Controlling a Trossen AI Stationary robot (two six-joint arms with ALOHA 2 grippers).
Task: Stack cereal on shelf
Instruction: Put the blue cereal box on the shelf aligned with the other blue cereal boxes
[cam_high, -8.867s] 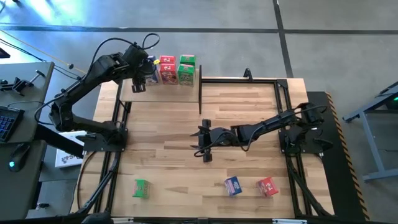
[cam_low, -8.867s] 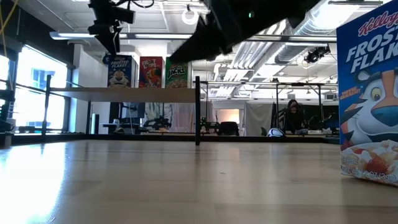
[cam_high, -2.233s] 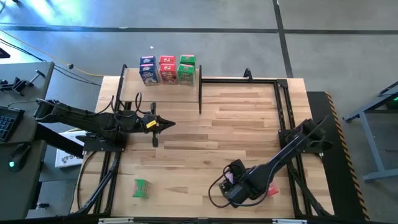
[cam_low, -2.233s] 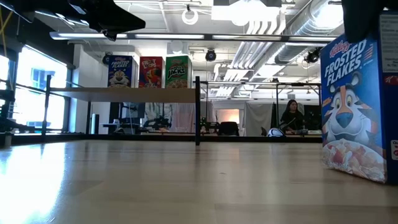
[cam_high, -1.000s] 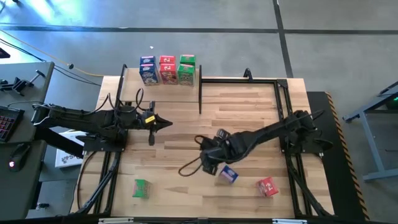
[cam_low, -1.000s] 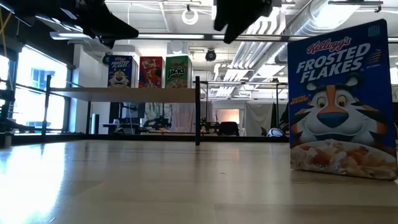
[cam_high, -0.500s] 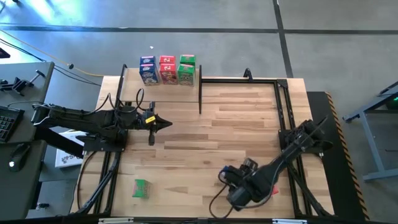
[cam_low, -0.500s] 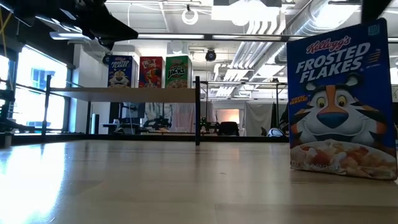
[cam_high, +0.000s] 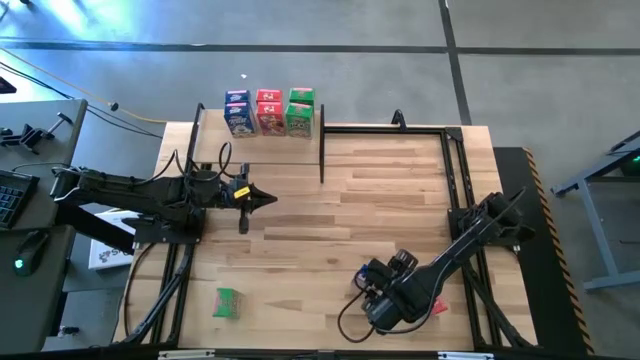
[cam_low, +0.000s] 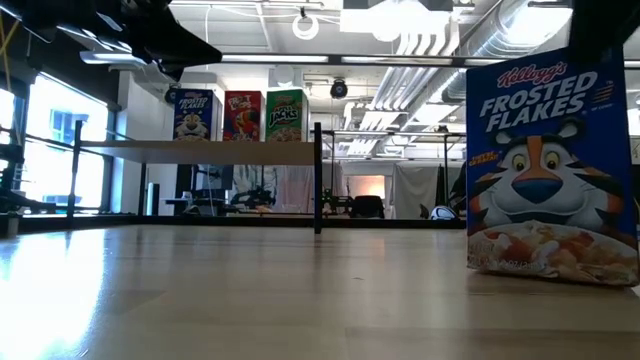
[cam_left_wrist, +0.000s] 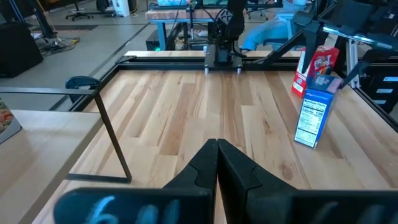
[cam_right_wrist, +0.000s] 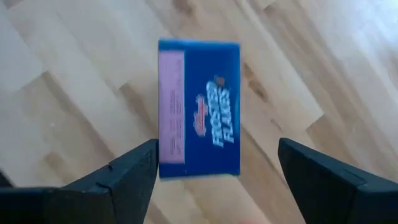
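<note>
what moved: a second ago the right arm was stretched out over mid-desk with the blue box lying clear of it; now it's folded back toward the near right of the desk, parked above that box. Left arm looks the same as it did then.
blue cereal box (cam_right_wrist: 199, 109): standing on the desk (cam_high: 380, 190) near the front right. Wrist cam looks straight down on its top, and the top's long axis runs square to the line between the two fingers.
right hand (cam_high: 378, 283): fingers spread wide, nothing in them, box sits right between and below them. Pretty much lined up I'd say, just needs to drop and squeeze.
red cereal box (cam_left_wrist: 318, 66): just beside the blue one, mostly hidden under the arm from overhead.
green cereal box (cam_high: 227, 301): front left of the desk, well apart from both hands.
left hand (cam_high: 265, 201): pinched shut, empty, hovering over the left-middle of the desk.
shelf (cam_low: 200, 152): back left, three boxes already standing in a row on it, far from the right hand, so it's a long carry.
</note>
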